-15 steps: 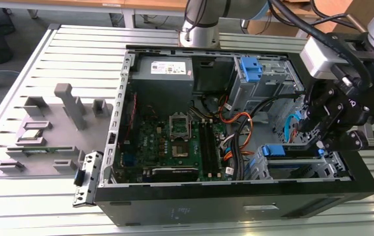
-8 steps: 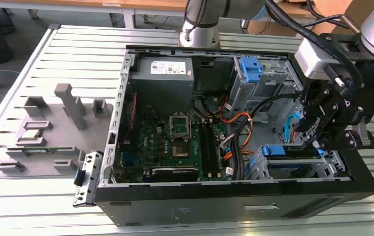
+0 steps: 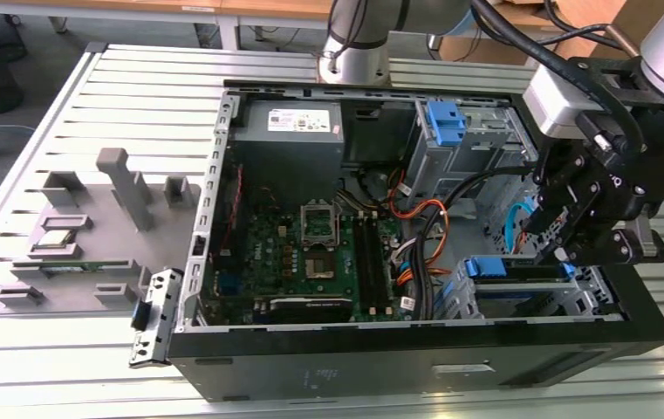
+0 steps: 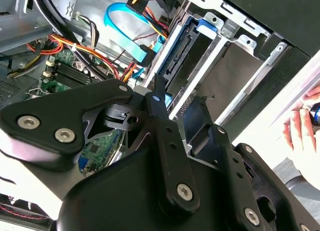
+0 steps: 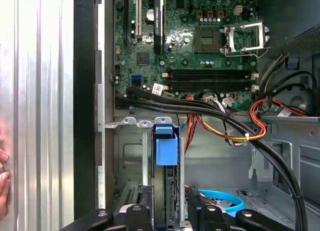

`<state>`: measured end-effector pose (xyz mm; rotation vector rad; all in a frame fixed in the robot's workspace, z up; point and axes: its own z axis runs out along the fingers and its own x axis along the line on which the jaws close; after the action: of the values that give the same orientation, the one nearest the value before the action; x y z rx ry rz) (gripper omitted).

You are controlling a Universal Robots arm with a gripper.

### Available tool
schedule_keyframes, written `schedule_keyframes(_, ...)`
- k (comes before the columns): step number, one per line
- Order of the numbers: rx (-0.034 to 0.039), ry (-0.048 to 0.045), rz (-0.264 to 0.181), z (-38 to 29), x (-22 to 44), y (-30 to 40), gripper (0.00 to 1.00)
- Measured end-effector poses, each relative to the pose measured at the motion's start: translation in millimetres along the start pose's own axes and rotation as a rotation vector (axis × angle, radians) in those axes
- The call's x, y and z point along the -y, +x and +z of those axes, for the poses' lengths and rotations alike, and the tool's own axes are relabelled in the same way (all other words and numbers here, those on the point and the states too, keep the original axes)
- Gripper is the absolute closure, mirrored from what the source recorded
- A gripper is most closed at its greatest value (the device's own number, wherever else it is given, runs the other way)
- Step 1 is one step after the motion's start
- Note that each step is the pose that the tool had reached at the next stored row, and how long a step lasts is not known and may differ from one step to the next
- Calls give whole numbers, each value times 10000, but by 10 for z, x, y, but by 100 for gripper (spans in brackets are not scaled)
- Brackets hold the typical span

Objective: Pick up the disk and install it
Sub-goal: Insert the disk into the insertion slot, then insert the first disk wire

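1. The disk stands on edge in a slot of the metal drive cage. The cage sits in the corner of the computer case nearest the camera, on the exterior view's right. In the first wrist view the disk's blue plastic tab shows level with the cage's front lip. In the second wrist view its connector edge faces the cables.
2. The gripper hangs directly over that slot. In the first wrist view its two black fingers are spread, one on each side of the disk's edge. A dark gap shows on both sides, so they are not pinching it.
3. A flat blue cable curls just beside the cage. Thick black cables and orange, red and yellow wires run across the case between the cage and the circuit board.
4. The circuit board lies flat on the case floor, with an open processor socket and dark memory slots.
5. A grey box with a white sticker occupies the case's far corner on the exterior view's left. A blue bracket sits in the far corner on the exterior view's right.
6. The case rests on a slatted metal table. A grey holder block stands on the table near its edge on the exterior view's left, well apart from the disk.
7. A person's hand shows beyond the outer wall of the case in the second wrist view.
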<state>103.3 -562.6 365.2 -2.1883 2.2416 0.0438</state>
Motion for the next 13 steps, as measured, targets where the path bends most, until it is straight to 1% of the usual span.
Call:
schedule_keyframes(2,-1,0,0,-15,0,0,58)
schedule_keyframes(7,-5,0,0,-25,0,0,58)
schedule_keyframes(13,22,0,0,-64,-1,-2,58)
